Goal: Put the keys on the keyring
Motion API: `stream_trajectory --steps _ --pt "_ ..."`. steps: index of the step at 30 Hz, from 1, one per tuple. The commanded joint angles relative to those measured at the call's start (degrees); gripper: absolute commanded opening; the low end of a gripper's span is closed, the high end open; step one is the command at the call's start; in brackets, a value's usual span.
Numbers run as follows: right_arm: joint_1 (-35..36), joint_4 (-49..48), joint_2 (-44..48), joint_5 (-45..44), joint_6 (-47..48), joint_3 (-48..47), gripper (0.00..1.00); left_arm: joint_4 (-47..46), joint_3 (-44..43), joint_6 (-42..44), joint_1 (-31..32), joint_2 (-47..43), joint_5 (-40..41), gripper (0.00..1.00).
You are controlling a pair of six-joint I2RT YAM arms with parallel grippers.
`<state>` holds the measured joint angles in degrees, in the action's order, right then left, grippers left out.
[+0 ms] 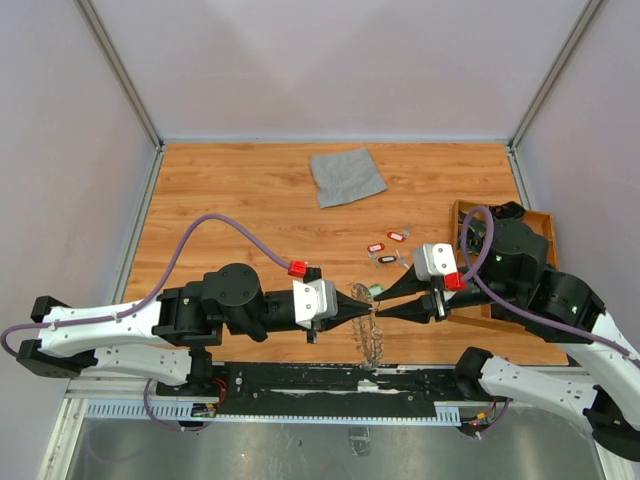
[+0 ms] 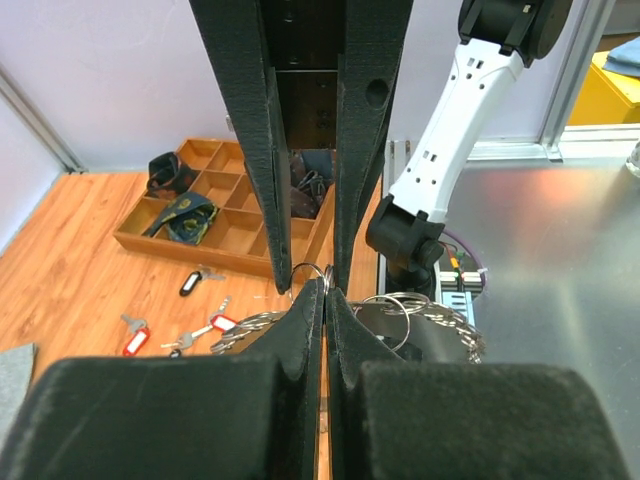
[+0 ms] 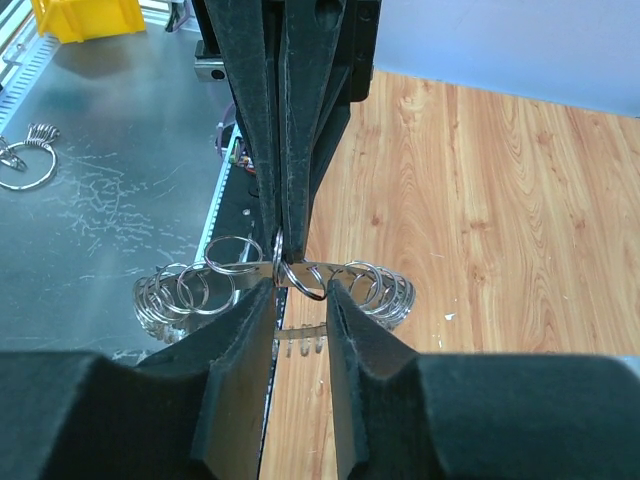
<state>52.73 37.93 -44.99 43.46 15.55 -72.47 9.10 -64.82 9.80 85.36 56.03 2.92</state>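
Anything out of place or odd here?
Only one oddity: a second metal ring lies on the steel bench, off the wooden table. The left gripper pinches the keyring; the keys lie loose.

Both arms [image 1: 100, 325] are white with black joints [image 1: 238, 290], purple cables [image 1: 200, 225], red tabs [image 1: 297, 267] and tapered black hands [image 1: 366, 303].

Grey cloth [image 1: 346, 175]; wooden tray [image 1: 540, 213] at right.

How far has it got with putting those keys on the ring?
Done: nothing that shows; the keys lie loose on the table. In hand: the left gripper pinches a loop of the keyring, and the right gripper is closing on it too. Left: threading every key.
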Motion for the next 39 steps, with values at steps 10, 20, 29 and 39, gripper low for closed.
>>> stream_trajectory --steps 10,20,29,39 --pt "0.7 0.0 -0.1 0.0 0.6 -1.7 0.13 -3.3 -1.6 -0.3 0.3 -1.4 0.6 0.0" --pt "0.7 -0.4 0.5 -2.0 -0.7 -1.5 0.01 -3.7 -1.5 -0.2 0.3 -1.7 0.8 0.01" --pt "0.7 -2.1 1.0 -4.4 -5.9 -0.4 0.01 -4.2 -1.1 0.0 0.3 -2.0 1.2 0.01" --pt "0.7 -3.9 0.9 -8.7 -13.1 0.1 0.01 -4.2 -0.7 0.0 0.3 -2.3 1.7 0.01"
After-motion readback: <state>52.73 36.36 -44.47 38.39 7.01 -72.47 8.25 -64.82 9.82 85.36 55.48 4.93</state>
